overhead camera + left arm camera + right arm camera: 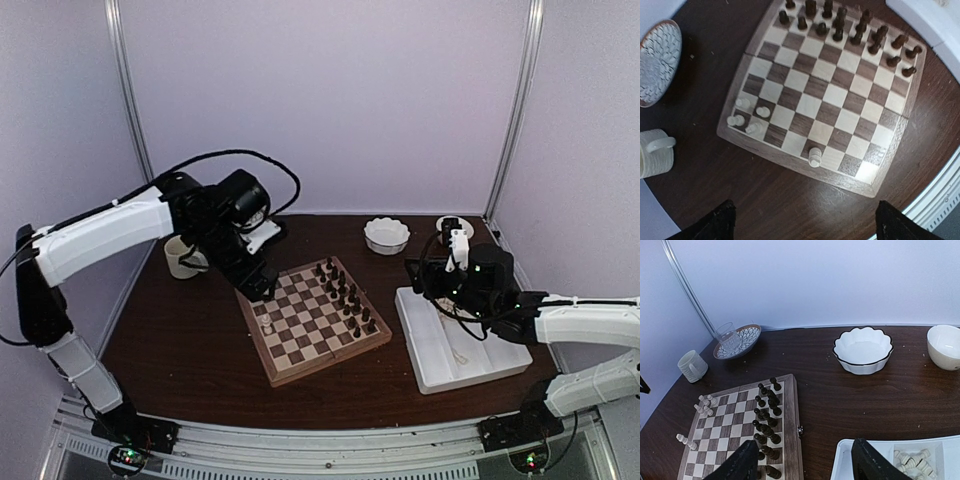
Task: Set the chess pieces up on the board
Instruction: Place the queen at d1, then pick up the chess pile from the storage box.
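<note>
The board [330, 361] lies in the middle of the table. It also shows in the left wrist view [779, 159] and the right wrist view [790, 418]. Several cream-white chess pieces [753, 128] stand in its far-left corner, and one [814, 156] stands alone on the same edge row. More white pieces [912, 460] lie in the white tray [440, 335]. My left gripper [260, 286] hovers over the board's left corner, open and empty [805, 227]. My right gripper [418, 275] hangs between board and tray, open and empty [805, 465].
Dark brown pieces [345, 295] fill the board's two right-hand rows. A scalloped white bowl [386, 235] and a small cream bowl [945, 346] stand at the back. A cream mug [182, 258] and a patterned plate [657, 62] holding a glass [729, 337] are at the left.
</note>
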{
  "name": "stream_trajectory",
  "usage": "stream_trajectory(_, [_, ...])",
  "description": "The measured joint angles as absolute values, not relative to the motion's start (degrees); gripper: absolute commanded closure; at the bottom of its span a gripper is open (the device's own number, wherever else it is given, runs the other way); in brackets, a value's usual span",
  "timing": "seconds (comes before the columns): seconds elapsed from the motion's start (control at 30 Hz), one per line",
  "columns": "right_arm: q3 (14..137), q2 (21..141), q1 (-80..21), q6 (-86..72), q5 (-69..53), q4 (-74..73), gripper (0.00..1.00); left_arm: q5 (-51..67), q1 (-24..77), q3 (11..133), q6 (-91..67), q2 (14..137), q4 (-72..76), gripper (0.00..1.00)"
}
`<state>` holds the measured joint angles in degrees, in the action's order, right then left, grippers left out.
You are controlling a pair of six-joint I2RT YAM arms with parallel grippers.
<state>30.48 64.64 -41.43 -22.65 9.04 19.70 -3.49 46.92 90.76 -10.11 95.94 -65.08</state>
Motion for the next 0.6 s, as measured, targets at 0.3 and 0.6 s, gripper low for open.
stream_trajectory(0.3, [33.56, 63.09, -41.36, -21.96, 10.81, 7.86, 0.52, -12.56, 46.89, 58.96, -14.48, 67.16, -35.33, 0.02])
stream_trajectory(0.6, [34.65, 61.14, -36.45, -22.48, 13.87, -8.14, 0.59, -19.31, 46.81, 41.60, -17.63, 61.17, -14.57, 0.02])
